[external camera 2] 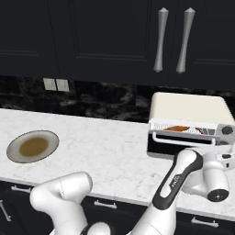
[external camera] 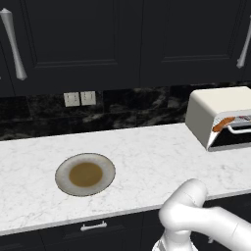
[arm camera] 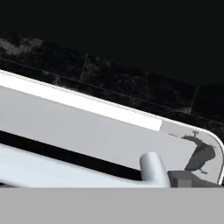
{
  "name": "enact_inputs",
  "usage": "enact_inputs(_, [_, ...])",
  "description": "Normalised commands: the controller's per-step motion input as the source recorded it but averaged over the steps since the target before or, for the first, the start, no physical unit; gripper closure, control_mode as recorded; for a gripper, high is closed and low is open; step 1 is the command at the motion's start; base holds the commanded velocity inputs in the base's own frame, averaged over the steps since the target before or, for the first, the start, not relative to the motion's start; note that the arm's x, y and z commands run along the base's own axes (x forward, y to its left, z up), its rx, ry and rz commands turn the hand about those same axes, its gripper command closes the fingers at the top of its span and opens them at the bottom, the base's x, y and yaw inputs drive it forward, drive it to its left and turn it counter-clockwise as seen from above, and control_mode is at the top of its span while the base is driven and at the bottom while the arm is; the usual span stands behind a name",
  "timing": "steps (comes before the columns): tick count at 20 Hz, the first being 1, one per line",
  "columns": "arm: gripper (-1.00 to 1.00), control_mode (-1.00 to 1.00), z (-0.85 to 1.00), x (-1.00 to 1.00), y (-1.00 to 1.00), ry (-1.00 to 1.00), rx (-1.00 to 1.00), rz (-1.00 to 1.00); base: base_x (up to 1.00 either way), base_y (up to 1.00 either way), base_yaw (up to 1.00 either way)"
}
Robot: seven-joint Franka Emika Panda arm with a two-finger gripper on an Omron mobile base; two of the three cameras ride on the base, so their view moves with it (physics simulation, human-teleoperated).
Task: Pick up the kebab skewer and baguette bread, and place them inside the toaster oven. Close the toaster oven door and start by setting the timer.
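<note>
Right base view: baguette bread [external camera 2: 177, 129] inside toaster oven [external camera 2: 188, 108]

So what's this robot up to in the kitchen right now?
The white arm is reaching over to the toaster oven at the right end of the marble counter. Its door is almost shut, with an orange-brown loaf showing through the gap at the top. The tool sits close to the door's silver handle bar, apparently pushing it closed. I can't tell whether the tool is open or shut. Off to the left, a plate sits with nothing on it.
</note>
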Motion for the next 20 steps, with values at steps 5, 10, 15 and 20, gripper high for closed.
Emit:
enact_inputs(5, [-1.00,-1.00,0.25,0.57,0.18,-0.03,0.00,0.00,0.00,0.00,0.00])
enact_inputs(10, [-1.00,-1.00,0.01,0.44,0.06,0.00,0.00,0.00,0.00,0.00,0.00])
enact_inputs(15, [-1.00,-1.00,0.00,0.37,0.00,0.00,0.00,0.00,0.00,0.00,0.00])
enact_inputs(20, [-1.00,-1.00,0.00,0.20,0.00,0.00,0.00,0.00,0.00,0.00,0.00])
